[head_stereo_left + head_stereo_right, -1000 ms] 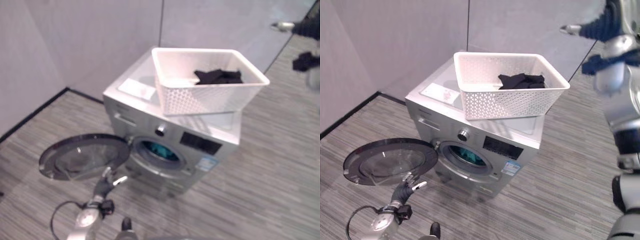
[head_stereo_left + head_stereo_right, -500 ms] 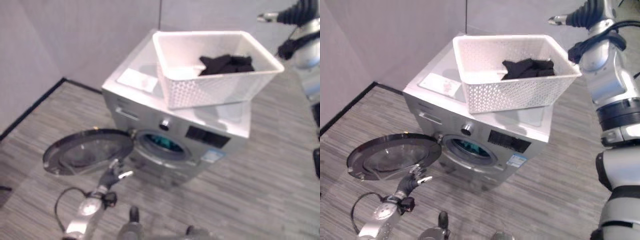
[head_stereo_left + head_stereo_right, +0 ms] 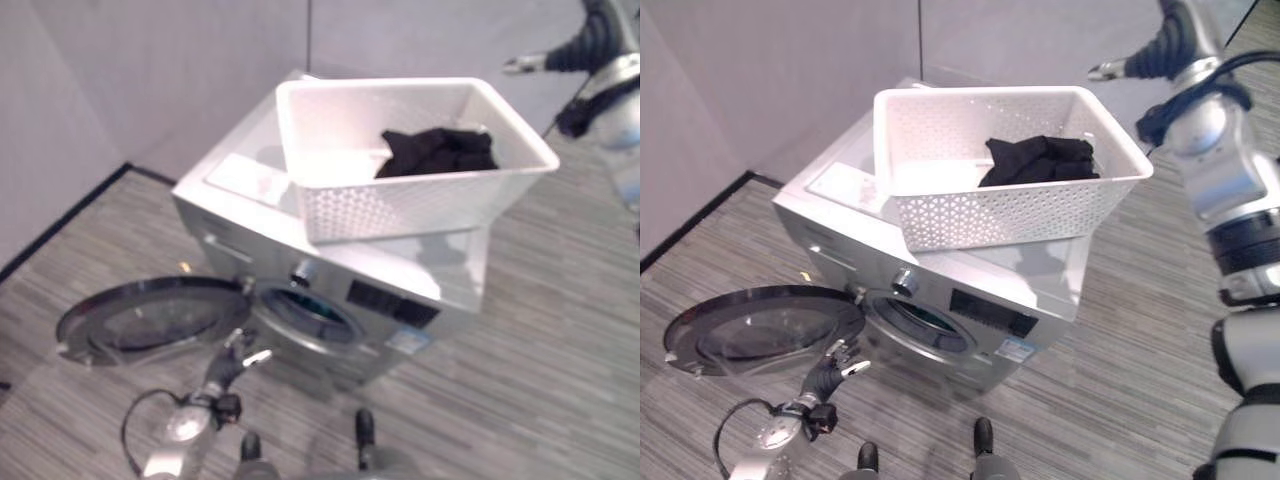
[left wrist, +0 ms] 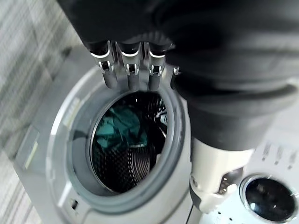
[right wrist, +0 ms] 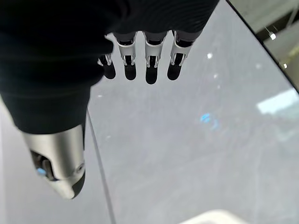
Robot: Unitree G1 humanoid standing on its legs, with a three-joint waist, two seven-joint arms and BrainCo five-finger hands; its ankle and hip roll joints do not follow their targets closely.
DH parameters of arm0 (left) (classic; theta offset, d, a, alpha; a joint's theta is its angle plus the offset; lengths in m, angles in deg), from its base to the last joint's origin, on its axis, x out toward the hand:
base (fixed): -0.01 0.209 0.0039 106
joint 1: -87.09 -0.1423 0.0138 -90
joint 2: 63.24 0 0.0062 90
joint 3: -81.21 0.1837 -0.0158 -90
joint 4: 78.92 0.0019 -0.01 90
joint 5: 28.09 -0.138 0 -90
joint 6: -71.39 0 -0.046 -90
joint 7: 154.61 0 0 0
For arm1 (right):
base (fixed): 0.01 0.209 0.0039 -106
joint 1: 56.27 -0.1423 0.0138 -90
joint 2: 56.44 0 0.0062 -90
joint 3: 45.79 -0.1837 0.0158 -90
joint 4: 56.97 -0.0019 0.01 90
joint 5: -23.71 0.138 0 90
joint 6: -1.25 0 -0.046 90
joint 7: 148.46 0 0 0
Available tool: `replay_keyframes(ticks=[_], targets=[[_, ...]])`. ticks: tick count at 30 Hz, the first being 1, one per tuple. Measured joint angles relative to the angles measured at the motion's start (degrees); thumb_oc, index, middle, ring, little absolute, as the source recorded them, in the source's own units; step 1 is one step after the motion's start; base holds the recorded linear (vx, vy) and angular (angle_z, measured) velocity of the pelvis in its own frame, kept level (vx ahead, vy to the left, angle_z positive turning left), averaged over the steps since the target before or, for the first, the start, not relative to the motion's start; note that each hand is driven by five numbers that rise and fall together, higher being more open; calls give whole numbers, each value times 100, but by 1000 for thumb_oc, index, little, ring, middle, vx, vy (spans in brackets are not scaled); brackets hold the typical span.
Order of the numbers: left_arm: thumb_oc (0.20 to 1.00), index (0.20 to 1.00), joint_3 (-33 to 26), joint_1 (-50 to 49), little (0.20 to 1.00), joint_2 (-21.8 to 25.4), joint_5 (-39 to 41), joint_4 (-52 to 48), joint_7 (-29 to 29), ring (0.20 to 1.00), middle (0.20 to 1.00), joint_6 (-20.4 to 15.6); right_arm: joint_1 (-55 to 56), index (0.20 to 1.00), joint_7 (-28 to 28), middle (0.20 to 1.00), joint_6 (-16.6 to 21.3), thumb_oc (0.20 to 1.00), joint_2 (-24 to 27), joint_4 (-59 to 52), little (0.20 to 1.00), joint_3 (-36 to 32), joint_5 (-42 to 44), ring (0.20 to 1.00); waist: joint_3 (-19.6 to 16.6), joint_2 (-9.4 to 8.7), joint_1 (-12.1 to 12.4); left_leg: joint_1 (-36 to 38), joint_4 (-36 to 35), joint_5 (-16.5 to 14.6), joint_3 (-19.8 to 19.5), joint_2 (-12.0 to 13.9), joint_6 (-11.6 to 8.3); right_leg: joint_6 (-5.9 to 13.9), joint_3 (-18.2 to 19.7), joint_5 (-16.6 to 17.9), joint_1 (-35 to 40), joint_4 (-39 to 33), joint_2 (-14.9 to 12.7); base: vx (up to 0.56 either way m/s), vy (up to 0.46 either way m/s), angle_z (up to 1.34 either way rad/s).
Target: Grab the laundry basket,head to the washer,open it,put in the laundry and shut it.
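The white laundry basket (image 3: 1010,165) sits on top of the silver washer (image 3: 940,290), overhanging its front edge a little, with a dark bundle of laundry (image 3: 1040,160) lying in its far right corner. Down below, the washer's round door (image 3: 765,330) is swung wide open to the robot's left, standing upright on its hinge, and the drum opening (image 4: 128,144) shows a teal cloth (image 4: 114,133) already inside. The left hand (image 3: 830,368) hangs low just beside the door's near edge, in front of the washer, fingers straight and relaxed, holding nothing. The right hand (image 3: 1130,68) is up high, past the basket's far right corner and clear of it, fingers (image 5: 147,65) straight and slightly apart, empty, with the grey wall (image 5: 196,140) beyond them
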Motion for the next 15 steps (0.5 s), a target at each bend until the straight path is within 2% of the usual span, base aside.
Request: replay_keyframes(ticks=[3,5,6,7,9,11,12,15], targets=[[1000,1000,94,163,1000,14,1,0,-92,1000,1000,41,-508,1000,288,1000,13,1000,140,317,1000,626,496,1000,-51,-29,-110,1,1,1,-1,-3,-3,-13,-17,-9,-5,0,16,37,-106,-4],[1000,1000,134,201,1000,73,1,-31,-104,1000,1000,41,-1027,1000,523,1000,4,1000,192,474,1000,1372,814,1000,-81,-66,-148,-9,0,0,-5,-10,-5,-14,-22,-10,-13,-1,5,-1,-70,5],[1000,1000,152,196,1000,160,3,-98,-132,1000,1000,40,-1558,1000,761,1000,55,1000,192,634,1000,2025,1161,1000,-146,-123,-168,-75,-1,-23,-25,-2,-38,-37,-50,-27,-65,-3,4,-26,-63,9],[1000,1000,170,175,1000,244,4,-161,-148,1000,1000,40,-1812,1000,871,1000,73,1000,192,764,1000,2300,1278,1000,-211,-147,-169,-160,-1,-42,-29,20,-76,-40,-72,-25,-136,-3,16,-46,-64,12],[1000,1000,218,163,1000,390,16,-178,-223,1000,1000,39,-2168,1000,1089,1000,84,1000,107,1040,1000,2515,1443,1000,-304,-254,-163,-321,-1,15,-50,31,-190,-84,-117,12,-273,-4,13,-47,-44,12],[1000,1000,298,96,1000,530,27,-208,-274,1000,1000,42,-2653,1000,1231,1000,119,1000,54,1440,1000,3167,1611,1000,-382,-336,-174,-494,-1,35,-75,33,-240,-84,-145,10,-428,-42,-3,-73,-35,10],[1000,1000,310,-22,1000,589,55,-205,-297,1000,1000,40,-2833,1000,1355,1000,117,1000,-44,1722,1000,3277,1646,1000,-443,-436,-126,-691,-1,84,-123,34,-317,-70,-157,33,-601,-42,-6,-70,-37,9],[1000,1000,419,-57,1000,647,63,-203,-321,1000,1000,41,-2974,1000,1454,1000,119,1000,-71,1829,1000,3383,1654,1000,-454,-484,-74,-946,0,151,-187,33,-376,-87,-194,84,-822,-42,-21,-110,-55,10]])
